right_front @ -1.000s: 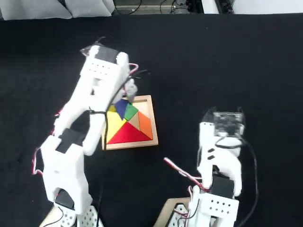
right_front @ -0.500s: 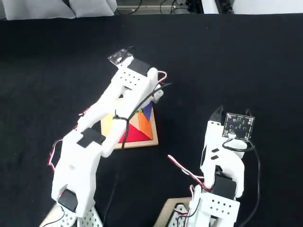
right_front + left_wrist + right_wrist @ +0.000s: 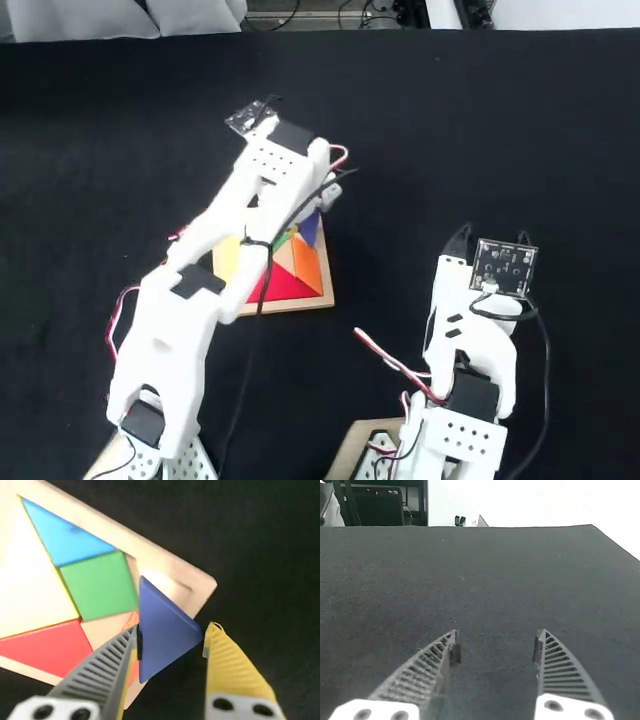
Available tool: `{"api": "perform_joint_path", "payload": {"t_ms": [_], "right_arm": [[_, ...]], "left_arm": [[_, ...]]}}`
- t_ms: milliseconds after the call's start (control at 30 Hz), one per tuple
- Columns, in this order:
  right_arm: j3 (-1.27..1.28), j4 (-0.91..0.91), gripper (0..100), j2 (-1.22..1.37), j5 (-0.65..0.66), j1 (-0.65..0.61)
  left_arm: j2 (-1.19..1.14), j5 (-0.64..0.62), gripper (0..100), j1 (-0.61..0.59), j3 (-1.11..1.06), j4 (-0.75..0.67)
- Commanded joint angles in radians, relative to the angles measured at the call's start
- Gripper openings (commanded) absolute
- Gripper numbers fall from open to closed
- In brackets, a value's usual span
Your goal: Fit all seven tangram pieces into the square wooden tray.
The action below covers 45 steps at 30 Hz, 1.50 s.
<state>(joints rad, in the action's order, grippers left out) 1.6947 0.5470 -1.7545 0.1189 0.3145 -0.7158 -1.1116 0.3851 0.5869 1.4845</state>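
Note:
The square wooden tray (image 3: pixel 290 303) lies mid-table, holding red, yellow, orange, green and light blue pieces. My left gripper (image 3: pixel 318 213) hangs over the tray's far right corner, shut on a dark blue triangle (image 3: pixel 313 231). In the left wrist view the dark blue triangle (image 3: pixel 162 627) sits tilted between the grey and yellow fingers of the left gripper (image 3: pixel 172 630), overlapping the tray's rim (image 3: pixel 160 562) beside the green square (image 3: pixel 97 584) and the light blue triangle (image 3: pixel 62 535). My right gripper (image 3: pixel 488 242) stands open over bare cloth at the right, as the right wrist view (image 3: pixel 495 642) confirms.
Black cloth covers the whole table. A wooden base plate (image 3: pixel 365 445) sits at the near edge under the right arm. The left arm's body crosses over the tray's left half and hides the pieces there.
My left arm has swung right, carrying the dark blue triangle from the tray's far middle to its far right corner. The right arm shifted slightly, then held still.

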Motion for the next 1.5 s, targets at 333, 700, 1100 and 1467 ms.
{"api": "perform_joint_path", "payload": {"t_ms": [333,700,1100,1467], "right_arm": [[-0.004,-0.021,24.3,-0.022,-0.006,-0.017],[-0.004,-0.021,24.3,-0.022,-0.006,-0.014],[-0.004,-0.021,24.3,-0.022,-0.006,-0.014],[-0.004,-0.021,24.3,-0.022,-0.006,-0.017]], "left_arm": [[0.015,-0.008,35,-0.018,0.053,0.054],[-0.028,0.140,35,0.007,0.220,-0.180],[-0.175,0.258,35,0.038,0.229,-0.319],[-0.176,0.265,35,0.045,0.220,-0.313]]}}
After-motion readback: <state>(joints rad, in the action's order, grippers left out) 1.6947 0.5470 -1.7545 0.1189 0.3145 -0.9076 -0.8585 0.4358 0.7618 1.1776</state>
